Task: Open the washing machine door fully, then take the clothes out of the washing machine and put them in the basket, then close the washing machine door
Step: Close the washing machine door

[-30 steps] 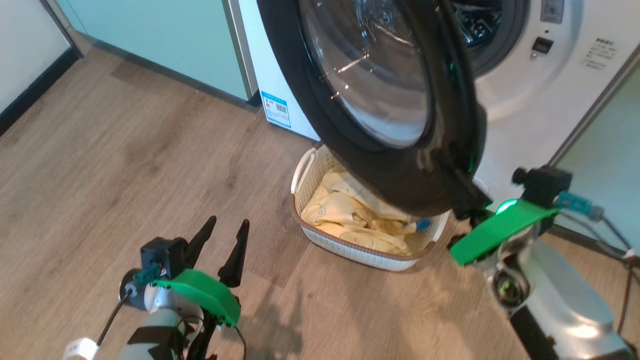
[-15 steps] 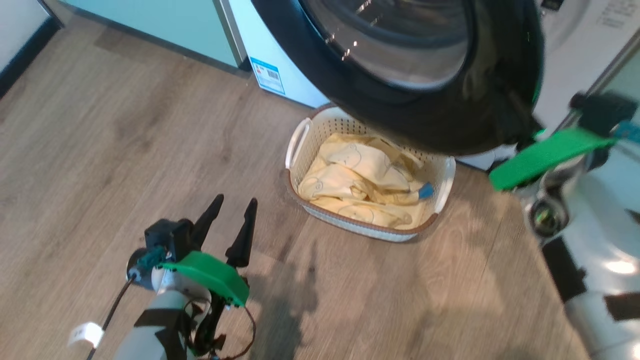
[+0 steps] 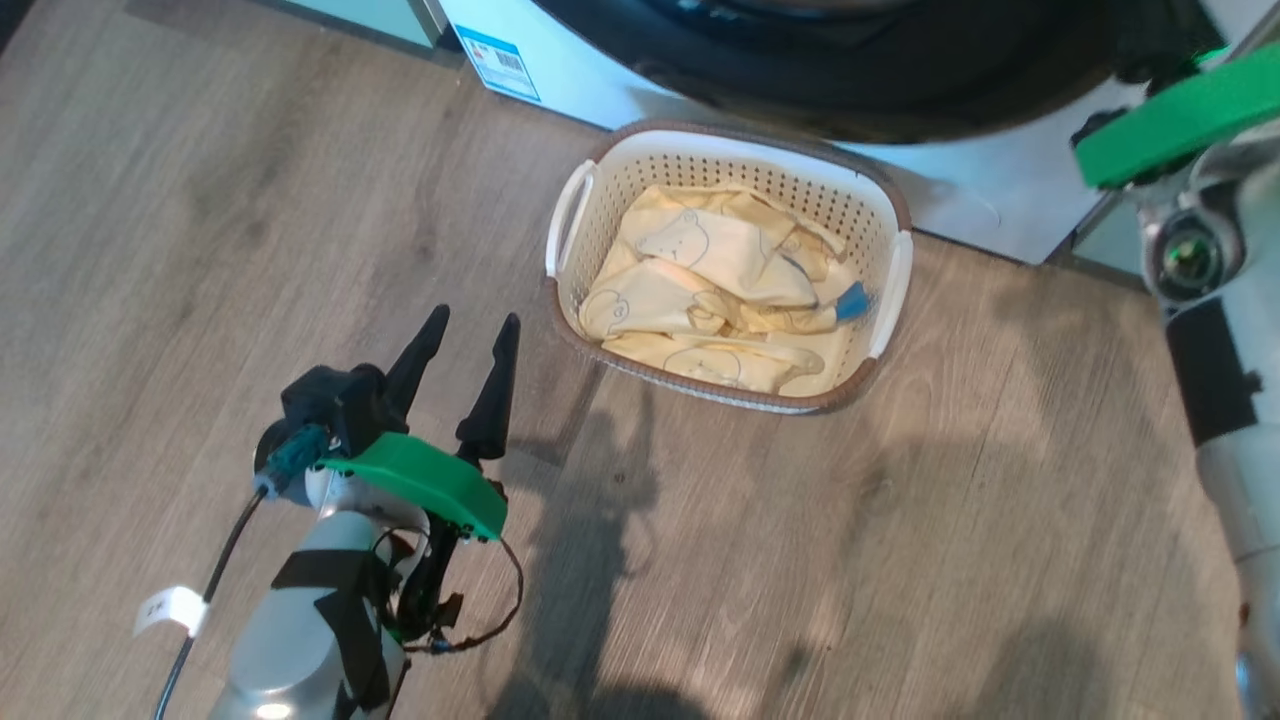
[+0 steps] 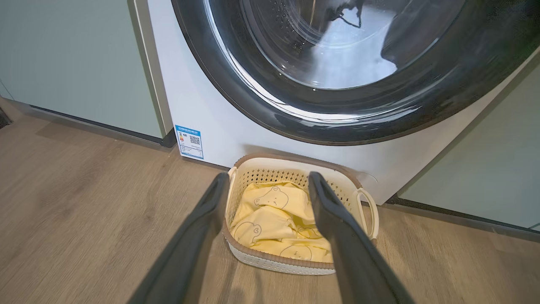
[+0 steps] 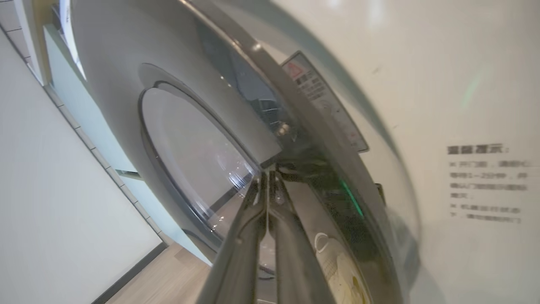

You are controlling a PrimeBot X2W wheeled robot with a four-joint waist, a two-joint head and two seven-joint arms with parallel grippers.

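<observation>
My left hand [image 3: 475, 318], fingers apart, hovers near the cream perforated plastic basket [image 3: 720, 172] of yellow bear-print clothes [image 3: 700, 262]; right hand [image 5: 266, 175], fingers together, at the glossy black round door [image 5: 190, 156].

Head view top edge crops the washing machine door [image 3: 860, 95], lower black ring only. Sticker [image 3: 497, 62] print too small. Right wrist view: printed text [image 5: 485, 181] blurred, unreadable. Left wrist view: left gripper [image 4: 268, 181] fingers cover parts of the basket [image 4: 278, 264].
</observation>
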